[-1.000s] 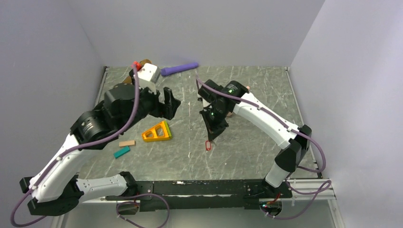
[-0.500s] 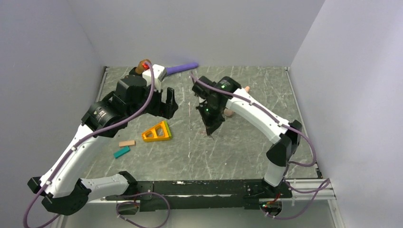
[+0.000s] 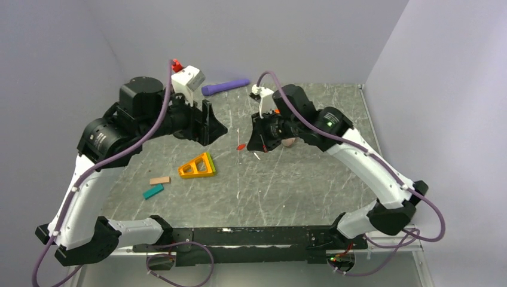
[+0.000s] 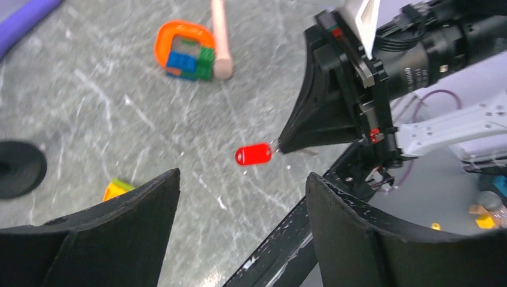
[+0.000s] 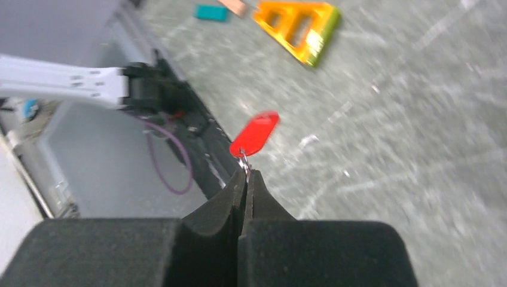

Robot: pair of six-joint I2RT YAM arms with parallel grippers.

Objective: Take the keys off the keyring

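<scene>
The keys, a small red oval tag [image 3: 241,146], hang in the air from a thin metal keyring [image 5: 244,162]. My right gripper [image 3: 253,143] is shut on that ring, and the tag [image 5: 256,133] sticks out just past its tips [image 5: 246,173]. My left gripper [image 3: 221,127] is open and empty, raised to the left of the tag and facing it. In the left wrist view the tag [image 4: 253,154] floats between and beyond my left fingers, with the right gripper's tip [image 4: 281,145] touching its right end.
A yellow-orange triangle frame [image 3: 197,166], a tan block [image 3: 159,180] and a teal block [image 3: 153,191] lie front left. A purple cylinder [image 3: 226,87] lies at the back. An orange loop with blue and green blocks [image 4: 185,51] and a pink stick [image 4: 220,36] lie under the right arm.
My right gripper has lifted the red tag off the table and turned sideways towards the left arm. My left arm has turned its open gripper to face the tag.
</scene>
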